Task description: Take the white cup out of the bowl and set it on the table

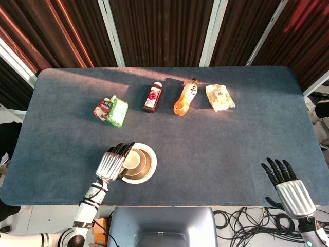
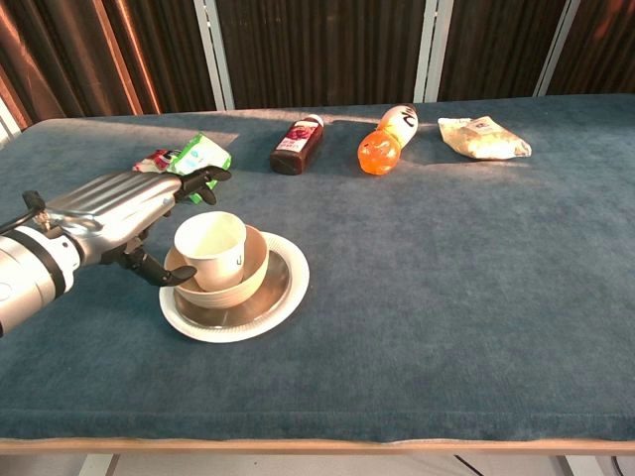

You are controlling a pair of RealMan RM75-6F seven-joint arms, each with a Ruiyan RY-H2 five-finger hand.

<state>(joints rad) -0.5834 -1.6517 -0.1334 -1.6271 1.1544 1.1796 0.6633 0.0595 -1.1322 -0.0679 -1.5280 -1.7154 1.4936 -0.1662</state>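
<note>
At lower left we see the left hand [image 2: 119,213] spread beside the cup [image 2: 211,248] in the bowl [image 2: 248,276], perhaps touching; the right hand [image 1: 285,182] lies open, holding nothing.

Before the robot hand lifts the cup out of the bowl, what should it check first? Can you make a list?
1. White cup sits in the bowl: ok.
2. Left robot hand is beside the cup: ok.
3. Fingers firmly holding the cup: cannot tell.
4. Bowl rests steady on the plate: ok.
5. Bare table to the right of the plate for setting the cup down: ok.
6. Right robot hand is far away, open: ok.
</note>
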